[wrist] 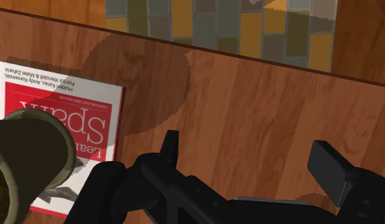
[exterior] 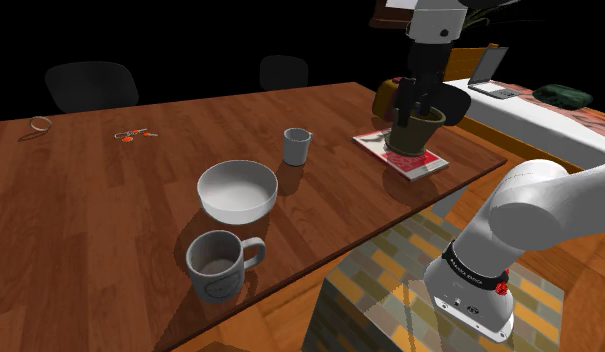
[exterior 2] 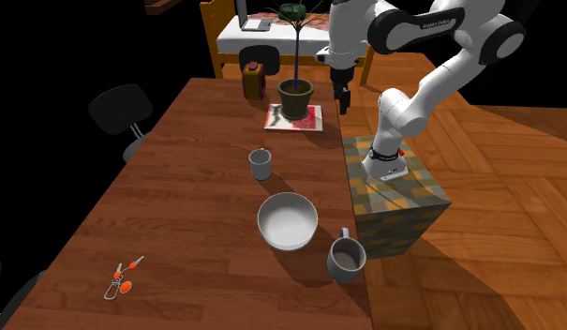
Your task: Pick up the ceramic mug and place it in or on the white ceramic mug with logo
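Shoulder view: mug (exterior: 296, 146) upright, axis vert.

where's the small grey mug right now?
Shoulder view: the small grey mug stands upright on the wooden table, just up and right of the white bowl, left of the potted plant.

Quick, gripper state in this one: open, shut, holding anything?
Gripper: open, holding nothing, over the wooden table.

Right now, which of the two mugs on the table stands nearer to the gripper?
The small grey mug, between the white bowl and the potted plant. The larger logo mug stands beyond the bowl, farther off.
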Available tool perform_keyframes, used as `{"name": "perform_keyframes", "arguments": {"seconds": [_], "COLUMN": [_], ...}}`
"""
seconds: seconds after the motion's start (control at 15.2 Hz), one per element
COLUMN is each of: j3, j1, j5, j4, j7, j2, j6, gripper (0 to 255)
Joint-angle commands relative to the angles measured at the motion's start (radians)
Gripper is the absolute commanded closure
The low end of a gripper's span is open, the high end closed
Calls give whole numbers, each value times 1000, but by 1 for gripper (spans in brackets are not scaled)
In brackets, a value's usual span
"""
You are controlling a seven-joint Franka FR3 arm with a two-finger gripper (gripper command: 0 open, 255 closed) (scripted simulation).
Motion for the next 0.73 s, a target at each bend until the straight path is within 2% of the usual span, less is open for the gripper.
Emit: {"name": "perform_keyframes", "arguments": {"seconds": [0.0,0.66], "j3": [0,76], "j1": [0,-3], "j5": [0,16], "j4": [0,67], "j7": [0,92], "j2": [0,331], "j6": [0,310], "gripper": [0,0]}}
